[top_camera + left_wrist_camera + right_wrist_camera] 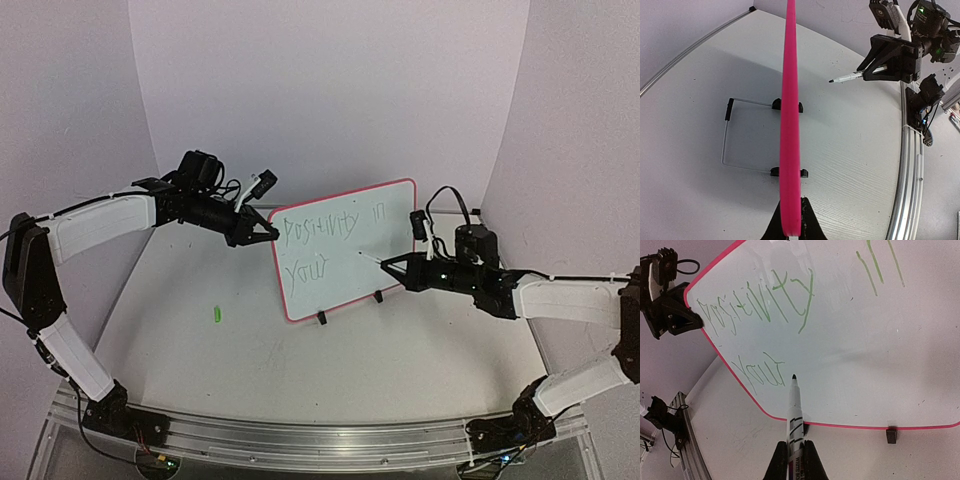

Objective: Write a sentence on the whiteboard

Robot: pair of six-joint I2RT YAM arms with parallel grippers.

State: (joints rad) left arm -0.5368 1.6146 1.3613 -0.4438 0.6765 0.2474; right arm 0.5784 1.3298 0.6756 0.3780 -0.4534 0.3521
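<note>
While my left end effector clamps the whiteboard by its rim, my right end effector grips the marker, tip clear of the surface, just right of "YOUR".

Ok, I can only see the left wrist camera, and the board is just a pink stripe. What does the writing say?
Observer: The top camera shows the sentence in green on the whiteboard: "Positivity in" on the top line, "Your" below.
Operator: Where is the pen pointing?
Observer: In the right wrist view, the marker in the right gripper aims at the blank spot just right of "Your".
Operator: Is anything else lying around?
Observer: A small green thing, maybe the pen's cap, lies on the table left of the board.
</note>
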